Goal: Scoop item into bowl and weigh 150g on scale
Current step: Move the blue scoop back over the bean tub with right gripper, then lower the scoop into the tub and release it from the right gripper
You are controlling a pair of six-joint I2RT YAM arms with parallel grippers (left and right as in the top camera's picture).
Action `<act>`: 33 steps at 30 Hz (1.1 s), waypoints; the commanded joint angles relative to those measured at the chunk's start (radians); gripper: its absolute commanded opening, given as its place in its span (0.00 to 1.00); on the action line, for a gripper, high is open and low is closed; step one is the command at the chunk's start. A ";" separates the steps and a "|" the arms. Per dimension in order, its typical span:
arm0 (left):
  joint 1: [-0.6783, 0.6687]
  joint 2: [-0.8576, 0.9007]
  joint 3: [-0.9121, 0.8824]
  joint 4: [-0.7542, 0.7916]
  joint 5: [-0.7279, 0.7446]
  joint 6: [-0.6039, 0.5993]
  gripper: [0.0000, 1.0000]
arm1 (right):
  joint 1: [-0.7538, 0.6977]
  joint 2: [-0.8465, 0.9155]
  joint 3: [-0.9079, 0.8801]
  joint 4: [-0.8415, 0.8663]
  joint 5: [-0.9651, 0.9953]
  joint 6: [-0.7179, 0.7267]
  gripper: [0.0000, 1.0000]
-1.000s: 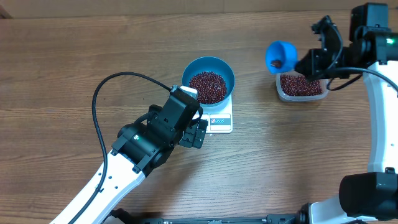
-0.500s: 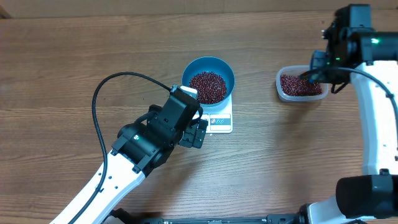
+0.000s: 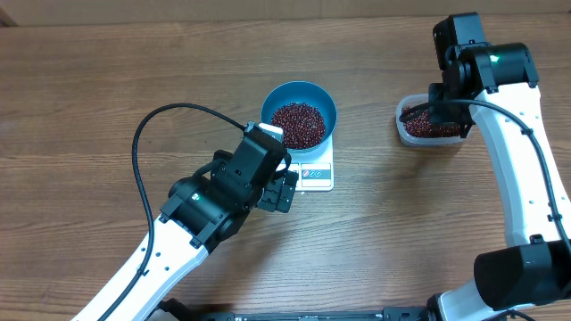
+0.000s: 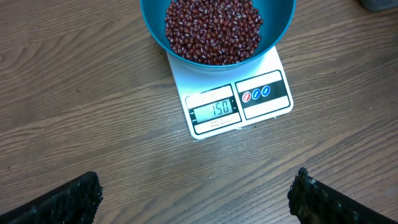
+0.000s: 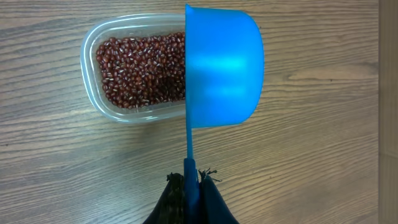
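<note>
We see the bowl (image 4: 278, 18), full of beans (image 4: 212, 28), on the scale (image 4: 239, 106) just ahead of our left gripper (image 4: 194, 199), jaws wide apart, while our right gripper (image 5: 189, 182) clamps the blue scoop (image 5: 224, 68) by its handle, tipped sideways partly over the bean-filled tub (image 5: 89, 74).

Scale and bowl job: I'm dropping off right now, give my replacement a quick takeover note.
Left gripper: open, empty, hovering near the flat white square scale.
Right gripper: shut on the handle of the small blue plastic scoop, which is tipped sideways above one end of the clear plastic tub.
Round blue bowl of dark red-brown beans sits on the scale; display reads 150.
Done: target weight reached.
Left: probably just set the scoop down.
</note>
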 commanded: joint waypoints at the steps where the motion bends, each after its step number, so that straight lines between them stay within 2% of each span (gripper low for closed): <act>1: 0.005 -0.011 0.022 0.002 -0.006 -0.003 1.00 | 0.001 -0.002 -0.005 -0.002 0.026 0.013 0.04; 5: 0.005 -0.011 0.022 0.002 -0.006 -0.003 1.00 | 0.001 -0.013 -0.003 -0.008 -0.092 0.034 0.04; 8: 0.005 -0.011 0.022 0.002 -0.006 -0.003 1.00 | -0.001 -0.098 -0.003 0.005 -0.306 0.030 0.04; 13: 0.005 -0.011 0.022 0.002 -0.006 -0.003 1.00 | -0.004 -0.231 -0.003 0.036 -0.448 0.027 0.04; 18: 0.005 -0.011 0.022 0.002 -0.006 -0.003 1.00 | -0.068 -0.319 -0.056 0.066 -0.495 0.145 0.04; 23: 0.005 -0.011 0.022 0.002 -0.006 -0.003 0.99 | -0.224 -0.332 -0.255 0.216 -0.655 0.348 0.04; 28: 0.005 -0.011 0.022 0.002 -0.006 -0.003 1.00 | -0.356 -0.332 -0.468 0.409 -0.871 0.479 0.04; 33: 0.005 -0.011 0.022 0.002 -0.006 -0.003 1.00 | -0.428 -0.332 -0.647 0.599 -0.987 0.548 0.04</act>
